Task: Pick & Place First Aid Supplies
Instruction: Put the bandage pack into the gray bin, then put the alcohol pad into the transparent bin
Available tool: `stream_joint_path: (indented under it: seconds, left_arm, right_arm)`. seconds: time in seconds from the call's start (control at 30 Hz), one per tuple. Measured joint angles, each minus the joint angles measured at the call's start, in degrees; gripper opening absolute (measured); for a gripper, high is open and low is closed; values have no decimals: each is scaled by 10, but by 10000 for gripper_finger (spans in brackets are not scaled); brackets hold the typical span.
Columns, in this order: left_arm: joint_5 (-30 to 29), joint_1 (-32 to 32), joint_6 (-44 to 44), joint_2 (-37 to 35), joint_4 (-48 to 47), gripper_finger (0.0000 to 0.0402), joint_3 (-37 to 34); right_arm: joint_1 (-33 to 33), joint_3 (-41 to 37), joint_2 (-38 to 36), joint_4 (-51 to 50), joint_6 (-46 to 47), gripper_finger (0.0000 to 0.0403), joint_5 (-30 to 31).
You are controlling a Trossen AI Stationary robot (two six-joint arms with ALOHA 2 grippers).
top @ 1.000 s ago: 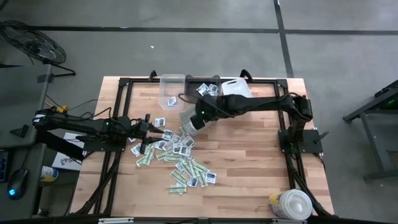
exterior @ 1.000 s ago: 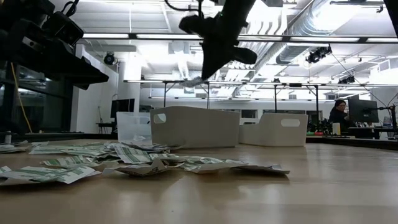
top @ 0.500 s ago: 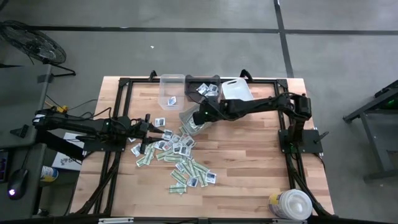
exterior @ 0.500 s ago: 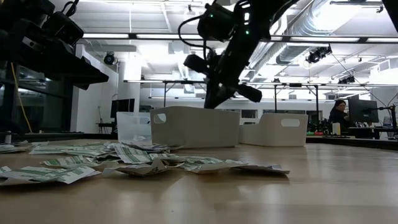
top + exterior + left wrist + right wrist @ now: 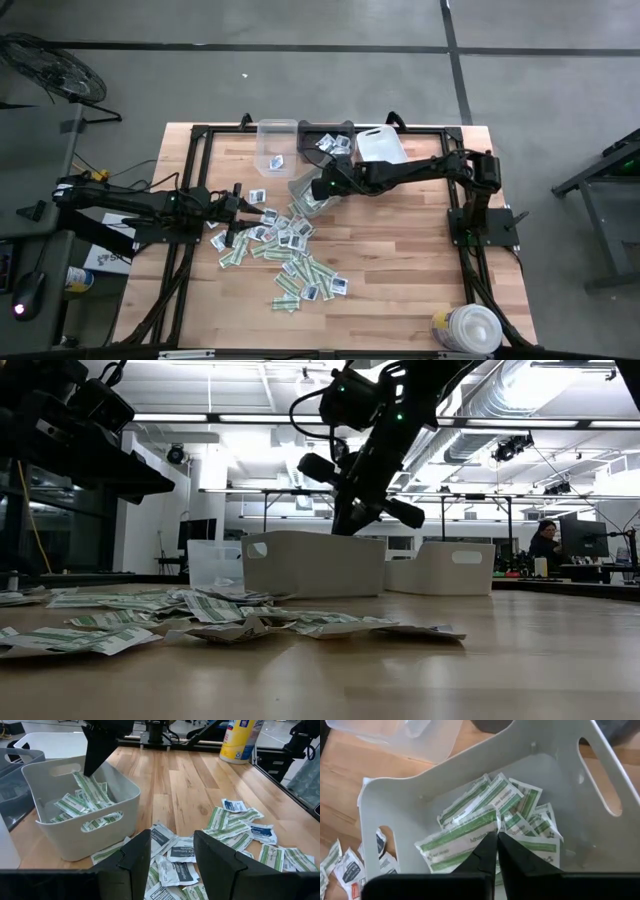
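Right gripper (image 5: 496, 851) was down in the grey bin (image 5: 580, 795), jaws nearly shut on a green strip packet (image 5: 457, 837) – light, floppy, slick; pinch an edge. Left gripper (image 5: 172, 862), jaws part open, empty, waited over the loose packets (image 5: 290, 250) on the tabletop (image 5: 400, 250)

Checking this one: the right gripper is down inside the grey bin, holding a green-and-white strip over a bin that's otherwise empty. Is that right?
Not quite. The grey bin is not empty: the right wrist view shows a heap of green-and-white strips already lying in it. The rest stands: the right gripper is down inside that bin, pinching a green-and-white strip.
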Motion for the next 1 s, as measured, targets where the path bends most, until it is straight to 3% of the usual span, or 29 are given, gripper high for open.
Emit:
stream_joint_path:
  seconds: [0.4,1.0]
  left_arm:
    - [0,0,0,0,0,149,0]
    - [0,0,0,0,0,149,0]
  right_arm:
    - [10,1,-11,1,-40,122,-3]
    - [149,4,-55,-76,-197,129,-132]
